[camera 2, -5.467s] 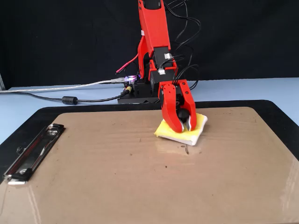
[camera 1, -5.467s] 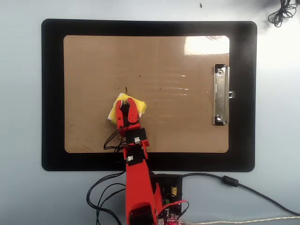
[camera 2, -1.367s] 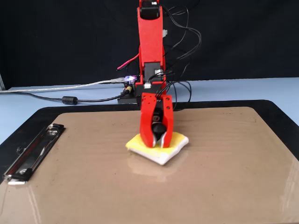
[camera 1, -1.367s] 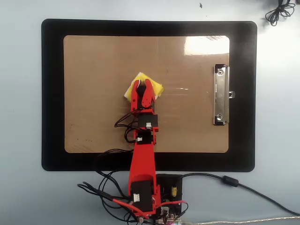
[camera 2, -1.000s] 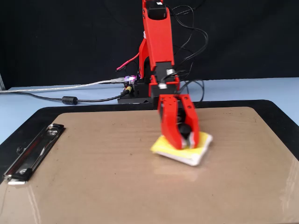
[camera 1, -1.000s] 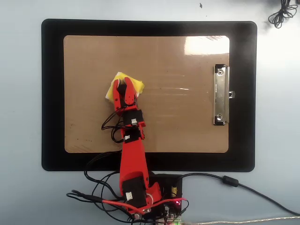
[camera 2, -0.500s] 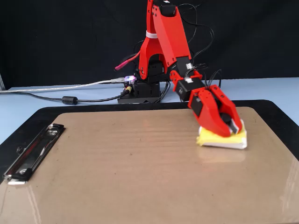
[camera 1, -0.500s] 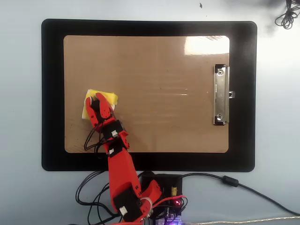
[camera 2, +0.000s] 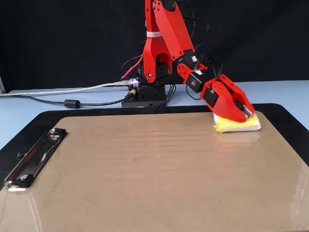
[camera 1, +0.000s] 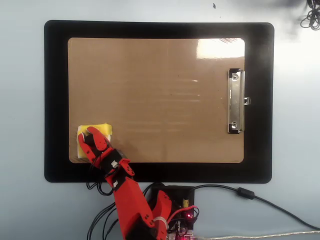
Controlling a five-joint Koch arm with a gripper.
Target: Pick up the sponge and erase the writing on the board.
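The yellow sponge [camera 1: 104, 129] [camera 2: 228, 126] lies flat on the tan board [camera 1: 160, 90] [camera 2: 145, 169], in its lower left corner in the overhead view and at its far right edge in the fixed view. My red gripper [camera 1: 87, 135] [camera 2: 247, 116] presses down on the sponge's top and is shut on it, covering most of the sponge from above. The writing does not show on the board in either view; the surface looks bare and glossy. The silver clip [camera 1: 236, 101] [camera 2: 34, 162] sits at the board's opposite short edge.
A black mat [camera 1: 55, 100] [camera 2: 285, 113] lies under the board on a pale blue table. The arm's base and electronics [camera 1: 172, 202] [camera 2: 145, 94] stand just beyond the mat, with cables [camera 1: 260, 201] [camera 2: 67, 103] trailing off. A black backdrop closes the fixed view.
The gripper has slid the sponge across the board from its middle to the lower left corner in the overhead view, rightward and toward the base in the fixed view.
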